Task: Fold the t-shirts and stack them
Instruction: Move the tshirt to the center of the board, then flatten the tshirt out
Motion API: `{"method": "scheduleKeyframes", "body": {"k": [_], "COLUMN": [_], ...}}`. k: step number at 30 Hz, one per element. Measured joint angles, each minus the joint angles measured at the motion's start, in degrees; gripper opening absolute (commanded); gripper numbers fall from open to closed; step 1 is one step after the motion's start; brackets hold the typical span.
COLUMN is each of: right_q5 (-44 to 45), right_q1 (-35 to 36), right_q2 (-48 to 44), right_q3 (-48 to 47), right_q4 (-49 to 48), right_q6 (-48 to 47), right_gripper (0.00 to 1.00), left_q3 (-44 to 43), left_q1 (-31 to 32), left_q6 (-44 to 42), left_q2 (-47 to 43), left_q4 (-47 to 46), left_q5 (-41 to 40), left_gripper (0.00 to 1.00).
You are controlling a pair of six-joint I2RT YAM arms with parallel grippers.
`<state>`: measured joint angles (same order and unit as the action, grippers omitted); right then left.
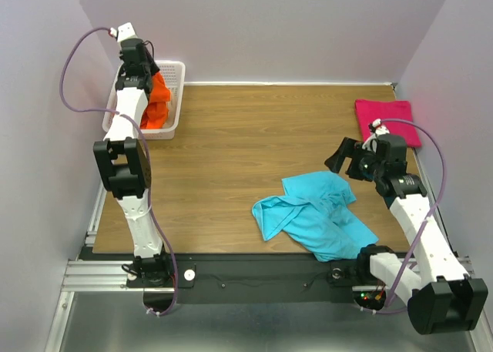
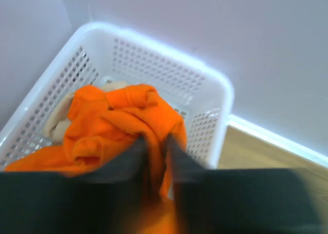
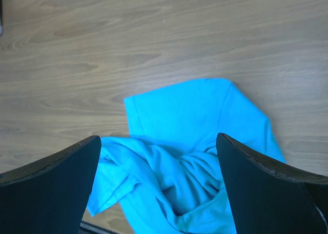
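A table [image 1: 231, 136] with a light brown wood-grain top is seen, walled in on its left, far and right sides. Three things are laid directly on it. A white lattice basket [image 1: 176, 90] is set in the far left corner, against the left edge. A magenta t-shirt [image 1: 385, 113], folded flat into a neat rectangle, is placed near the far right corner, close to the right edge. A turquoise t-shirt [image 1: 316, 213] is spread crumpled and unfolded right of the middle, reaching the near edge. The three are kept well apart by bare wood.
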<state>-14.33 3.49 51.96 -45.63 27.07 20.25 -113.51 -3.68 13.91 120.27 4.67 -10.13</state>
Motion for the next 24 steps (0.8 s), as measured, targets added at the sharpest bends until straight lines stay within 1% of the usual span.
{"method": "scheduleKeyframes", "body": {"k": [1, 3, 6, 8, 10, 12, 15, 16, 17, 19, 24], "right_q5": [-1.4, -2.6, -3.3, -3.0, -2.1, -1.1, 0.9, 1.4, 2.3, 3.5, 7.0], "right_q1": [0.0, 0.0, 0.0, 0.0, 0.0, 0.0, 0.0, 0.0, 0.0, 0.0, 0.0], "right_q2": [1.3, 3.2, 6.3, 8.6, 10.1, 11.3, 13.4, 13.9, 14.6, 15.7, 16.4], "right_q3": [0.1, 0.2, 0.3, 0.3, 0.3, 0.3, 0.3, 0.3, 0.3, 0.3, 0.3], "right_q4": [0.0, 0.1, 0.9, 1.7, 2.5, 2.9, 3.4, 3.6, 3.8, 4.2, 5.1], "right_q6": [0.4, 0.8, 1.5, 2.1, 2.7, 3.0, 3.4, 3.4, 3.4, 3.4, 3.1], "right_gripper": [1.00, 0.99, 0.99, 0.99, 0.98, 0.97, 0.97, 0.97, 0.96, 0.96, 0.96], "left_q3": [0.0, 0.2, 3.6, 8.9, 15.5, 23.1, 34.1, 36.4, 40.5, 46.9, 62.4], "left_q1": [0.0, 0.0, 0.6, 1.7, 4.2, 8.3, 16.7, 18.9, 21.8, 27.1, 39.1], "left_q6": [-0.4, 0.2, 0.9, 1.7, 2.2, 2.8, 3.3, 3.5, 3.7, 4.6, 9.3], "left_q2": [-1.0, -3.1, -7.8, -13.3, -18.9, -25.0, -32.4, -34.0, -36.1, -39.1, -45.0], "left_q4": [-1.3, -3.0, -5.3, -5.9, -7.4, -7.6, -7.3, -7.1, -6.7, -4.1, 0.9], "left_q5": [1.2, 3.3, 6.6, 9.2, 10.9, 12.8, 15.6, 16.0, 16.6, 17.6, 17.5], "left_gripper": [0.75, 0.80, 0.80, 0.80, 0.80, 0.80, 0.80, 0.79, 0.79, 0.78, 0.73]}}
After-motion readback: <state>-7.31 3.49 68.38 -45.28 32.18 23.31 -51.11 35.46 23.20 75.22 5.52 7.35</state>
